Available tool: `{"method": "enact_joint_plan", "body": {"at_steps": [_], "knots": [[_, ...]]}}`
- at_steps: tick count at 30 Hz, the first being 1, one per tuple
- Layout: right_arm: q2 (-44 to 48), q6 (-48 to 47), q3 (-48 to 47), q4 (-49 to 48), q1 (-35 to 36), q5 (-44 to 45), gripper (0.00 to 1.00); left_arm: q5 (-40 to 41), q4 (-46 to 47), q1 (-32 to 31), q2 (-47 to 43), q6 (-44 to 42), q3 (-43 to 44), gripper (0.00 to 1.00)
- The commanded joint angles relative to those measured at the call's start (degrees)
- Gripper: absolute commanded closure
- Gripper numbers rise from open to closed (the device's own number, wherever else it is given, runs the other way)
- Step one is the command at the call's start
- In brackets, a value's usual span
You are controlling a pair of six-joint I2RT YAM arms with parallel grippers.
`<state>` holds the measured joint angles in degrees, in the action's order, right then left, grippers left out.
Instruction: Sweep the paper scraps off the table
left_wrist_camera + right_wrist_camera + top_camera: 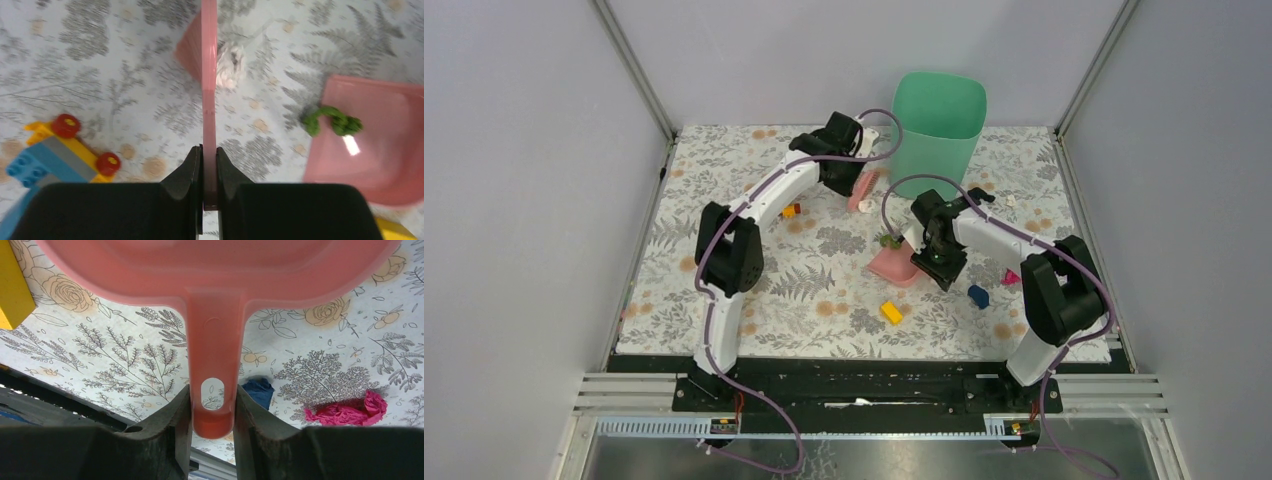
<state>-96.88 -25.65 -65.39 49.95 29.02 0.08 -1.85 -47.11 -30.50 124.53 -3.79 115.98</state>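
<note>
The left gripper (209, 159) has its fingers pinched narrow on the thin handle of a pink brush (209, 75), which runs straight up the middle of the left wrist view. A crumpled white paper scrap (231, 65) lies just beside the brush on its right; whether they touch cannot be told. At the right edge of that view is a pink dustpan (380, 150) with a small green piece (334, 120) at its lip. At lower left is a toy car (70, 145) with red wheels.

The right gripper (212, 405) is clamped on the dustpan's handle at the hanging hole, both fingers pressing its sides. A yellow brick (11, 290) is at the upper left of the right wrist view. A blue piece (257, 391) and a magenta crumpled piece (350, 410) lie at lower right, and the black rail (50, 395) crosses the lower left.

In the top view the brush works near the far edge of the table (724, 180), just left of a green bin (939, 125). More paper scraps (1010, 201) lie right of the bin's base. The widest bare stretch of cover is at centre left.
</note>
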Motion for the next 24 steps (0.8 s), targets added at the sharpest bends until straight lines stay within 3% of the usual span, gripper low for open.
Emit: {"method": "enact_joint_plan", "body": {"at_steps": [1, 9, 12, 19, 24], "knots": [[-1.96, 0.75, -2.49, 0.80, -0.43, -2.56, 1.00, -11.83, -2.23, -1.13, -5.95, 3.65, -6.44, 1.00], [-4.48, 0.95, -3.63, 0.01, -0.44, -3.11, 1.00, -25.24, -1.41, -1.09, -17.06, 8.57, -15.46, 1.00], [-4.63, 0.92, -3.29, -0.47, -0.53, -3.15, 1.00, -26.17, -1.48, -1.14, -21.19, 9.52, -18.62, 1.00], [-3.93, 0.69, -1.98, -1.34, -0.80, -3.58, 1.00, -15.31, -4.70, -1.14, -30.24, 11.43, -21.31, 1.00], [-2.23, 0.44, -1.47, -1.44, -0.76, -4.06, 1.00, -3.26, -6.48, -1.14, -33.18, 12.35, -22.02, 1.00]]}}
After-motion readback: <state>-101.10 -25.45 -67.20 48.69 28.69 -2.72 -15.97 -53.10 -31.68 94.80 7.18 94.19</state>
